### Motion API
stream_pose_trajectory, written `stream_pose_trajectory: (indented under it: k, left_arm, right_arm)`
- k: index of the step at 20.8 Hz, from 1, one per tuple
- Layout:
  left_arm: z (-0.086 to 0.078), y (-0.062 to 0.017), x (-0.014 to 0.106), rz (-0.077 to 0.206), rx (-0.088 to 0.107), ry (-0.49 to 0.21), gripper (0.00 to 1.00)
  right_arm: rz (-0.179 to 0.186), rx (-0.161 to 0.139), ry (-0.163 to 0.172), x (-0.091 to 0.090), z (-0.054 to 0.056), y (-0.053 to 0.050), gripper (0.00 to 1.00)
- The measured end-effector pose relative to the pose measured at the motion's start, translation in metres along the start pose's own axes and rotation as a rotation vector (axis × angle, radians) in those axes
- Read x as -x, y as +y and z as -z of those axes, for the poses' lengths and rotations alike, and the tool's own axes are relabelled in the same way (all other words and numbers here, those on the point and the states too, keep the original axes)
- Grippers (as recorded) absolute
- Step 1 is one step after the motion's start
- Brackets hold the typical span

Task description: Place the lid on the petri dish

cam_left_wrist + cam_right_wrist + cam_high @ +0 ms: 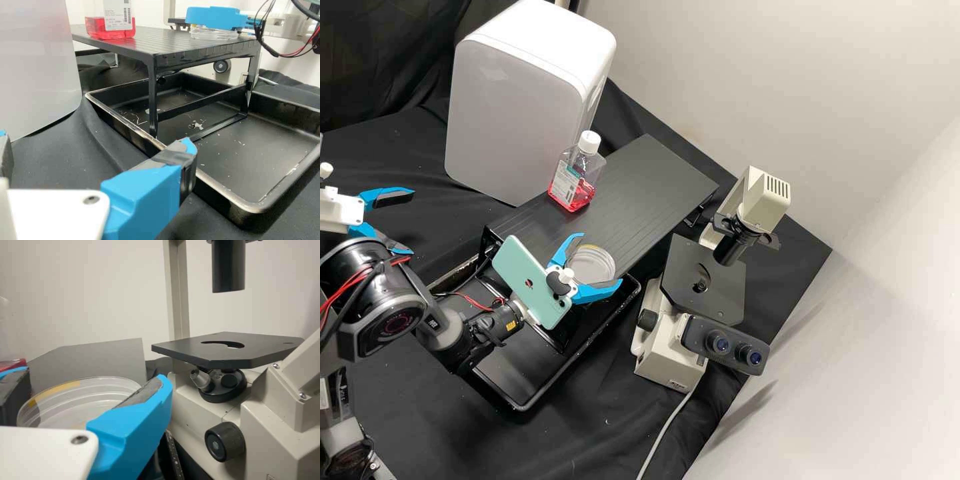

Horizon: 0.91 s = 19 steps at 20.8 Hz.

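A clear petri dish with its lid [595,261] rests on the near end of the black ribbed shelf [647,187]. My right gripper [587,267] straddles it, one blue finger against each side, shut on the lid. In the right wrist view the lid [75,400] lies between the fingers [135,415] and carries a yellow mark. The left wrist view shows that gripper [215,19] over the dish [215,34] from farther off. My left gripper [407,221] hangs open at the bench's left edge, low beside the tray [135,137], holding nothing.
A flask of red liquid [577,175] stands on the shelf's far part, against a white box [527,93]. The shelf stands in a black tray [520,393]. A microscope [707,300] stands close on the right, its stage [225,347] near the right gripper.
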Motion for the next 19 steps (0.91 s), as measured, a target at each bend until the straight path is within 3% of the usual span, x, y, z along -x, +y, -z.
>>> stream_pose_trajectory:
  k: [7,12,18,19]
  left_arm:
    - [0.001,0.0003,0.0,-0.002,0.002,0.007,1.0]
    - [0.003,0.0008,0.0,-0.004,0.004,0.015,1.0]
    - [0.003,0.0009,0.0,-0.005,0.006,0.019,1.0]
    - [0.003,0.0009,0.0,-0.005,0.006,0.019,1.0]
  right_arm:
    - [0.018,-0.009,0.002,0.006,0.004,-0.01,0.0]
    - [0.031,0.028,0.007,0.009,0.006,-0.016,0.0]
    - [0.034,0.03,0.014,0.012,0.007,-0.019,0.0]
    - [0.034,0.03,0.014,0.012,0.007,-0.019,1.0]
